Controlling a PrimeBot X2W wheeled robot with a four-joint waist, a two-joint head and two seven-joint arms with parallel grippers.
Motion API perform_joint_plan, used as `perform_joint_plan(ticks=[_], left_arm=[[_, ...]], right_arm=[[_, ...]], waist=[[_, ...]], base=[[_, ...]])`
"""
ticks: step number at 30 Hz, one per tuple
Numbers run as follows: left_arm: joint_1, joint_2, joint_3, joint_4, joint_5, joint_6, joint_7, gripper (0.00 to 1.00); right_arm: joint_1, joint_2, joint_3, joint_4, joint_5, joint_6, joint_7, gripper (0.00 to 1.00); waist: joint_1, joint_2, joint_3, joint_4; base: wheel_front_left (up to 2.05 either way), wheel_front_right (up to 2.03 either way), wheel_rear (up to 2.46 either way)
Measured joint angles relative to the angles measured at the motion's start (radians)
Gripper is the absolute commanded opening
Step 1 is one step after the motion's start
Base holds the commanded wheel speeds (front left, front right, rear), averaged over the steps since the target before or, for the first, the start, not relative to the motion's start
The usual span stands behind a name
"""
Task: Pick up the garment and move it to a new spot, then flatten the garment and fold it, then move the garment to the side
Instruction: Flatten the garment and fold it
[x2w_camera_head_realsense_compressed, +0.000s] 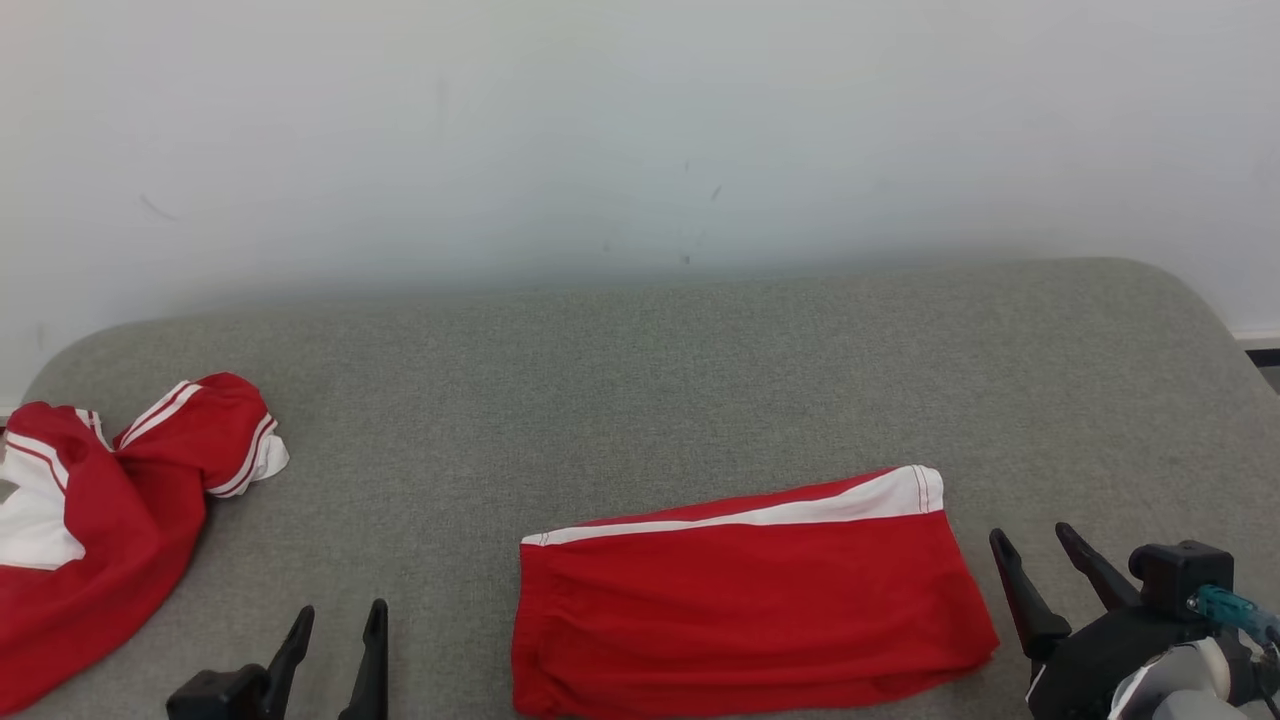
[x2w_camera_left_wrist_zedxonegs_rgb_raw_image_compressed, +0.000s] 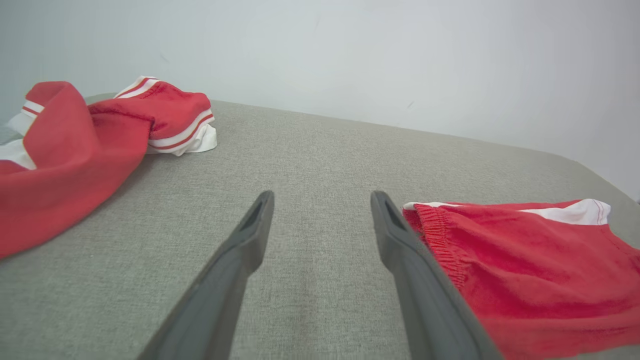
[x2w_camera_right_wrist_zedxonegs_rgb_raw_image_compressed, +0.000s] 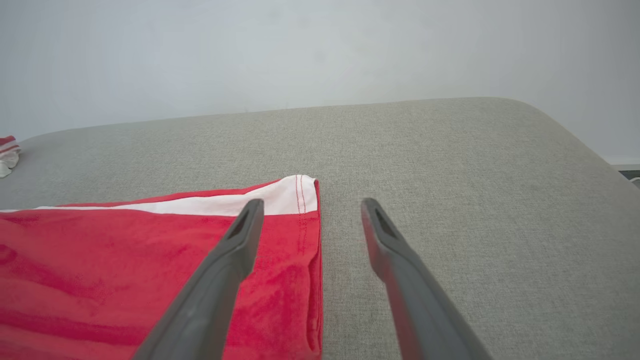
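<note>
Head view: folded red shorts lie flat on the near side of the grey counter, between the two hands. The left hand is released, fingers spread, holding nothing. The right hand is likewise released, just beside the shorts' right end. A crumpled red-and-white garment lies far left.

No lettering, label, brand or number can be read on anything here
</note>
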Motion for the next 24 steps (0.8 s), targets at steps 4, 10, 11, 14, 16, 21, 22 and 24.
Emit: perform_joint_plan(ticks=[4, 10, 11, 14, 16, 21, 22, 24], left_arm=[[0.026, 0.003, 0.004, -0.038, 0.028, 0.007, 0.000, 1.00], [0.039, -0.004, 0.025, -0.104, 0.066, 0.008, -0.001, 1.00], [0.039, -0.008, 0.024, -0.114, 0.071, 0.008, -0.001, 1.00], [0.040, -0.021, 0.036, -0.131, 0.085, 0.008, -0.001, 1.00], [0.040, -0.026, 0.042, -0.142, 0.096, 0.008, -0.001, 1.00], [0.041, -0.046, 0.052, -0.156, 0.129, 0.008, -0.001, 1.00], [0.042, -0.049, 0.054, -0.158, 0.133, 0.008, -0.001, 1.00], [0.046, -0.054, 0.063, -0.165, 0.141, 0.008, 0.000, 1.00]], right_arm=[[0.001, -0.002, -0.006, -0.006, -0.003, -0.005, 0.000, 1.00], [-0.025, -0.003, 0.018, 0.049, 0.007, -0.007, 0.084, 1.00], [-0.029, -0.003, 0.019, 0.055, 0.013, -0.007, 0.102, 1.00], [-0.067, -0.002, 0.040, 0.088, 0.019, -0.007, 0.163, 1.00], [-0.095, -0.002, 0.040, 0.104, 0.027, -0.007, 0.198, 1.00], [-0.143, 0.004, 0.064, 0.157, 0.040, 0.011, 0.295, 1.00], [-0.147, 0.007, 0.064, 0.168, 0.044, 0.012, 0.310, 1.00], [-0.154, 0.014, 0.066, 0.189, 0.056, 0.014, 0.341, 1.00]], waist=[[0.0000, 0.0000, 0.000, 0.009], [0.0000, 0.0000, 0.001, 0.022], [0.0000, 0.0000, 0.001, 0.025], [0.0000, 0.0001, 0.003, 0.034], [0.0000, 0.0000, 0.005, 0.041], [0.0000, 0.0000, 0.011, 0.062], [0.0000, 0.0000, 0.012, 0.066], [0.0000, 0.0000, 0.014, 0.075]], base=[[0.00, 0.00, 0.00], [0.00, 0.00, 0.00], [0.00, 0.00, 0.00], [0.00, 0.00, 0.00], [0.00, 0.00, 0.00], [0.00, 0.00, 0.00], [0.00, 0.00, 0.00], [0.00, 0.00, 0.00]])
